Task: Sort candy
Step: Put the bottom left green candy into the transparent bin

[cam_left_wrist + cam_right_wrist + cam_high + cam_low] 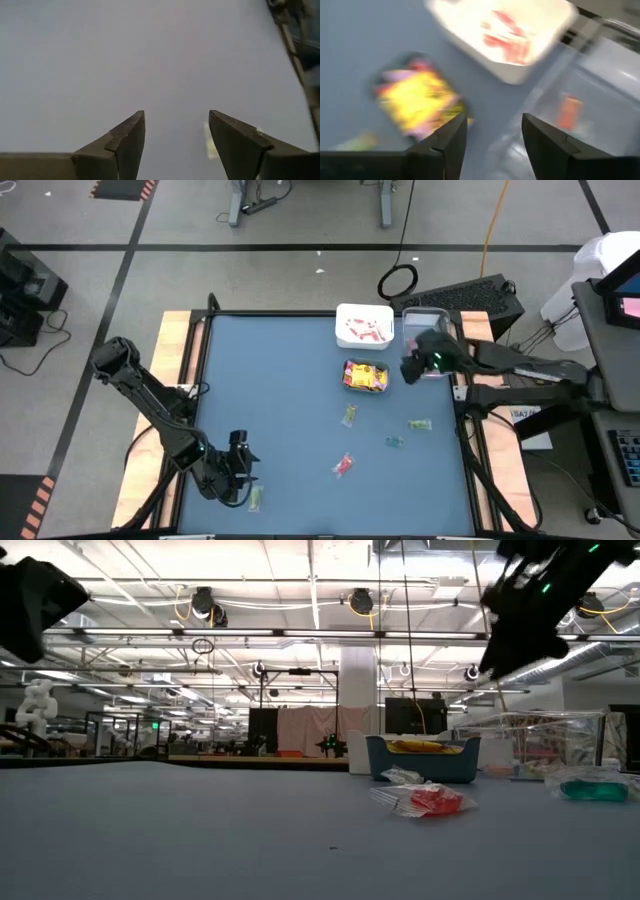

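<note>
- Right gripper (418, 366) hangs released and empty over the table's (280, 410) far right corner, above the clear container (424, 332) beside the white tub (364, 326) and teal tub (366, 377).
- Left gripper (243, 470), fingers parted, sits low near the front edge, a green candy (256, 498) just beside it.
- Loose candy (343, 466) lies mid-right.

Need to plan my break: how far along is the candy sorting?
Partly done: pink sticks fill the white tray, yellow packets the teal bin. Nothing is held; the right gripper hovers open by the clear container. Five loose candies remain.
</note>
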Available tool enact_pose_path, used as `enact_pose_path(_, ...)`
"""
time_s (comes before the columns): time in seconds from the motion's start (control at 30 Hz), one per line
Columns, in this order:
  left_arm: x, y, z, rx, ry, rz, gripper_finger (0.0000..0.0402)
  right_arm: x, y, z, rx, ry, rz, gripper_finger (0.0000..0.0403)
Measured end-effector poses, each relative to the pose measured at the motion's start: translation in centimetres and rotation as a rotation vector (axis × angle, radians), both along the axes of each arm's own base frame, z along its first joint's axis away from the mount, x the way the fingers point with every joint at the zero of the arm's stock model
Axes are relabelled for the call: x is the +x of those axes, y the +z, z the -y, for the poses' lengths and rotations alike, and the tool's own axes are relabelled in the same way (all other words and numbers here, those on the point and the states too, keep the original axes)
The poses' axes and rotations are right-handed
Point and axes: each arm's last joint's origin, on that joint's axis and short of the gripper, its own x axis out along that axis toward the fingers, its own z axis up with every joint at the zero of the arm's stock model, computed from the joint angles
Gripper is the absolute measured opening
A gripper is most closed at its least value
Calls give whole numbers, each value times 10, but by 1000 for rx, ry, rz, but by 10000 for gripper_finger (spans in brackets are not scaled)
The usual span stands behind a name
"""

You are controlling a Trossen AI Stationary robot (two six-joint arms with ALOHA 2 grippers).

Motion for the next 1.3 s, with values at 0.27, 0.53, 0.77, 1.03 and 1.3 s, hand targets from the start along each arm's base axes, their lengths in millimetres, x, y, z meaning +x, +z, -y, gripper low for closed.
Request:
enact_pose_path(0.27, -8, -1, 10, -138, -161, -145, 225, -2, 17, -68, 30, 273, 223, 176)
enact_pose_path(0.53, -11, -16, 33, -152, -309, -152, 225, 36, 4, -135, -116, 553, 248, 176)
enact_pose_path(0.77, -14, -43, 54, 11, -492, -100, 225, 64, -31, -185, -170, 687, 213, 176)
enact_pose_path(1.03, -2, -51, 47, 178, -461, -21, 225, 79, -56, -208, -177, 739, 209, 176)
enact_pose_path(1.3, 25, -42, 35, 345, -432, 155, 225, 79, -56, -208, -198, 746, 204, 176)
